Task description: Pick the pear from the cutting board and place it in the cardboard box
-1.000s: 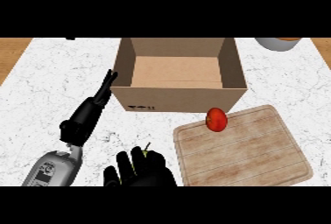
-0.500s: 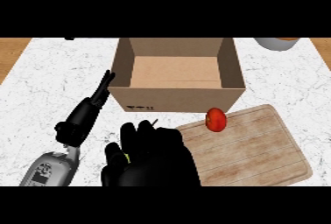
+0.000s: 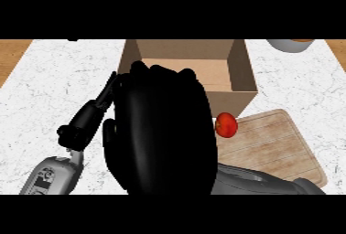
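My right hand (image 3: pixel 162 132) fills the middle of the head view, raised close to the camera with its back toward me and its fingers curled. It covers the left front of the open cardboard box (image 3: pixel 242 68). The pear is hidden under this hand; only the earlier frames show a bit of green with a stem in its fingers. The wooden cutting board (image 3: pixel 280 146) lies to the right of the hand, with a red round fruit (image 3: pixel 226 124) at its far-left corner, in front of the box. My left hand (image 3: pixel 88 121) rests open at the left, fingers straight.
A grey bowl (image 3: pixel 290 45) stands at the back right corner. The white marble counter (image 3: pixel 47 91) ends in a wooden strip (image 3: pixel 13 52) at the far left and right. The box's right wall stands just behind the board.
My right hand has risen from the counter's front edge, up and toward the box, and now looks much larger. The green bit in its fingers no longer shows. The left hand has stayed still.
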Controlling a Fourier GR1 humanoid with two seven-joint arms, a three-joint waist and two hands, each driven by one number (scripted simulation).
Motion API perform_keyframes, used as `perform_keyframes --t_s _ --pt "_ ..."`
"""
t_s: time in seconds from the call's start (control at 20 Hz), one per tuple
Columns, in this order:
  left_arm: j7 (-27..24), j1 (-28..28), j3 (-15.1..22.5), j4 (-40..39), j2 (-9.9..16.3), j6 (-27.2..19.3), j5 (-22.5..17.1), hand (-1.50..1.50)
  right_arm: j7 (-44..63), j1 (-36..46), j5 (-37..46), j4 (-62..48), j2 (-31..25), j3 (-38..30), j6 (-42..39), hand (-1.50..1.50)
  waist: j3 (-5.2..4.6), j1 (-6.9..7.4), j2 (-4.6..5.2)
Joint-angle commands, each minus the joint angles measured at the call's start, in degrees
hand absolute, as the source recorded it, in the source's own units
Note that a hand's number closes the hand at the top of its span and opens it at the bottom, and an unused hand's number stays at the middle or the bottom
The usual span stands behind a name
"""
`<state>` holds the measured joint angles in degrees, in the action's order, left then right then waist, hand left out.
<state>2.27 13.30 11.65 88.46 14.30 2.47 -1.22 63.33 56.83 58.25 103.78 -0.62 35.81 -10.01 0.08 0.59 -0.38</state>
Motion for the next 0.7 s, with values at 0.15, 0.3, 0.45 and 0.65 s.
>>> perform_keyframes --t_s 0.15,0.3,0.45,0.65 --pt "0.09 -2.05 2.23 -2.77 -3.01 -0.38 1.70 0.00 2.01 4.41 -2.04 -8.19 0.59 -7.43 2.06 1.50 -0.13 -0.23 0.42" --pt "-1.84 -1.06 1.08 -4.09 -2.36 0.19 2.31 0.00 -0.04 5.98 -0.86 -13.77 0.60 -9.56 4.76 1.50 -0.14 -0.10 0.52" --pt "1.04 -1.51 2.24 -2.30 -3.54 -1.03 3.53 0.00 -3.51 4.78 2.32 -18.82 0.60 -10.09 6.52 1.50 -0.10 -0.05 0.49" --pt "1.91 1.80 -1.49 -4.01 -1.82 1.94 0.58 0.00 -12.12 4.22 1.40 -27.15 -1.42 -13.60 8.96 1.50 -0.11 -0.09 0.72"
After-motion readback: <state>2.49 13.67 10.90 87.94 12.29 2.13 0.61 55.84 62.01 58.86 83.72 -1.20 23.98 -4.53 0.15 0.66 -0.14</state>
